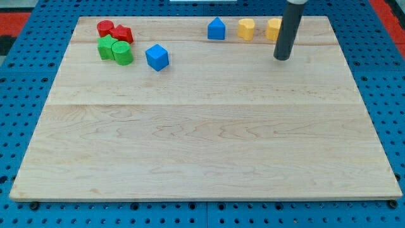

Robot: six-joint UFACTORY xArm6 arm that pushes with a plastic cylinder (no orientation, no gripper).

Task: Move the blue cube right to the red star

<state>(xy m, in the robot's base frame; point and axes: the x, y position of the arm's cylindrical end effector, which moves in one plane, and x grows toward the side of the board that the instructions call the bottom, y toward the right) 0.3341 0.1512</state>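
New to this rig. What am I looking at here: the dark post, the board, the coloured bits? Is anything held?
One camera looks down at a slant on a wooden board. The dark post is the arm's rod; it has no gripper, so nothing is held. It only pushes blocks with my tip, now at the view's top right, just below a yellow block that the rod partly hides. Left of that sit a second yellow block and a blue house-shaped block. At top left cluster a red cylinder, the red star and two green blocks. The blue cube lies just to their right, far from the tip.

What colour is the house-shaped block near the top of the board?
Blue: the house-shaped block, seen in the camera view.
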